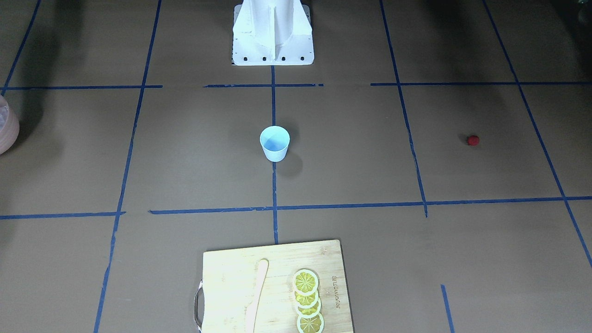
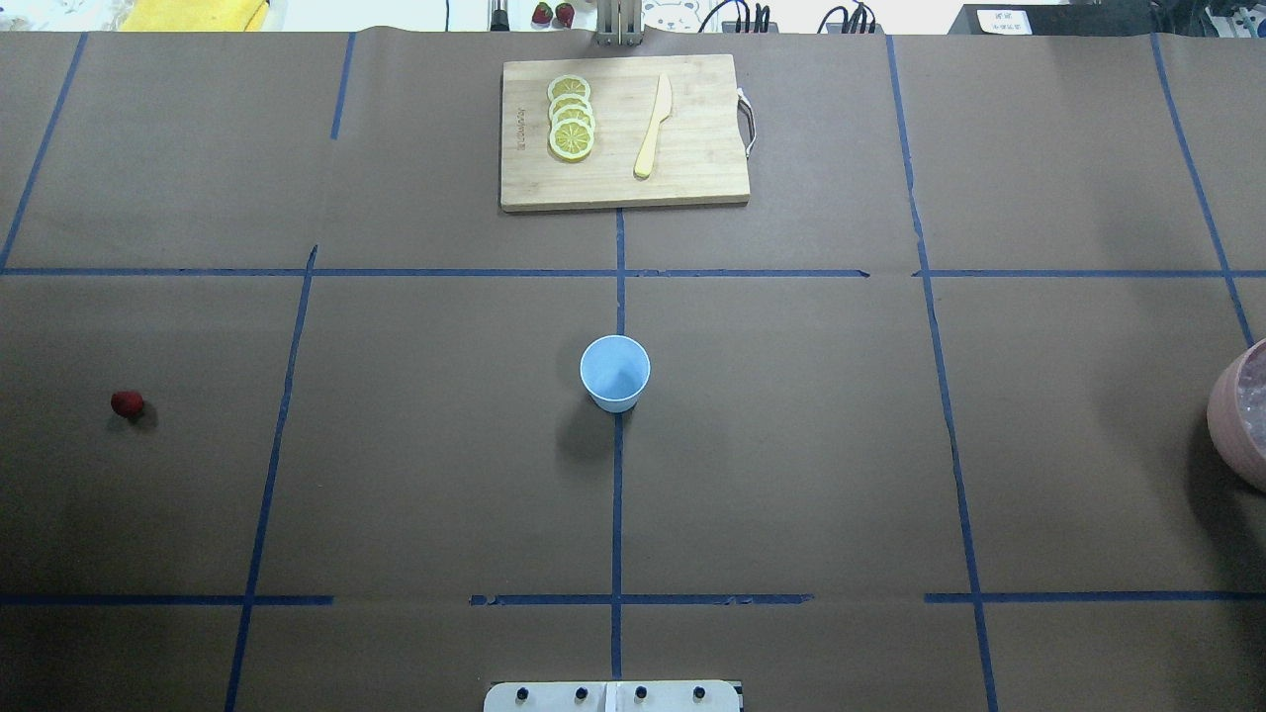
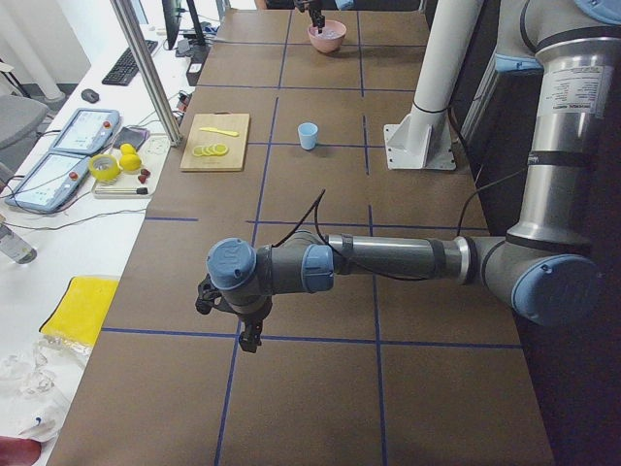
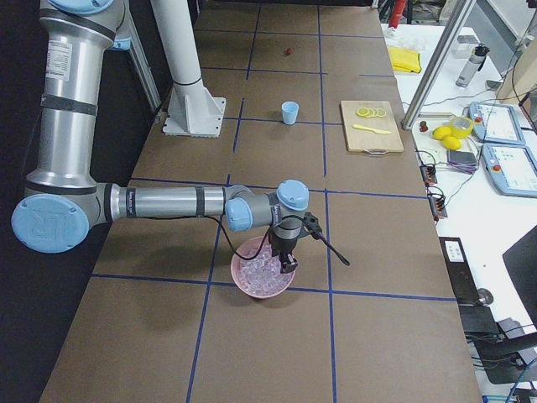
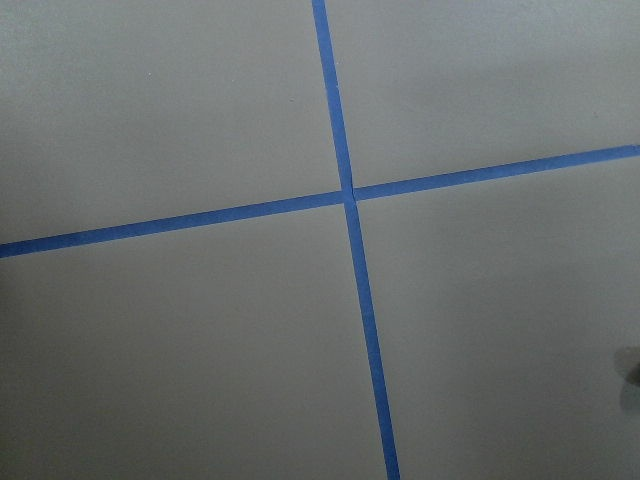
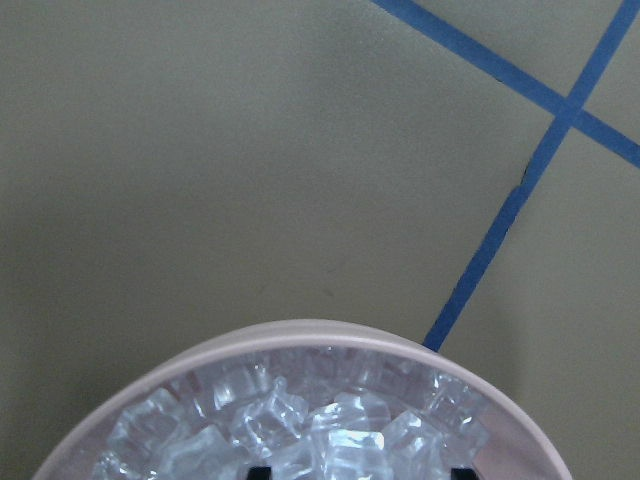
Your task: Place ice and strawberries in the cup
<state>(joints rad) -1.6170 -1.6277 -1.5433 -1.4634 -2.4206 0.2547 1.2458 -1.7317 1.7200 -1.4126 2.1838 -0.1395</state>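
Note:
The pale blue cup [image 2: 614,373] stands upright at the table's centre, also visible in the front view as the cup [image 1: 274,143]. One tiny red strawberry [image 2: 127,402] lies alone far out on the robot's left side. Clear ice cubes [image 6: 300,425] fill a pink bowl [image 6: 330,338] on the robot's right. My right gripper [image 6: 360,472] hangs just over the ice; its two fingertips [image 6: 260,471] are spread apart with only loose cubes below them. My left gripper [image 3: 250,335] hovers high over bare table near a tape cross, and I cannot tell its state.
A wooden cutting board [image 2: 692,168] at the far edge carries several lemon slices [image 2: 571,117] and a pale knife [image 2: 653,127]. The robot's white base [image 1: 273,32] is on the near side. Blue tape lines [image 2: 617,494] grid the brown table. Desks with equipment sit beyond the far edge.

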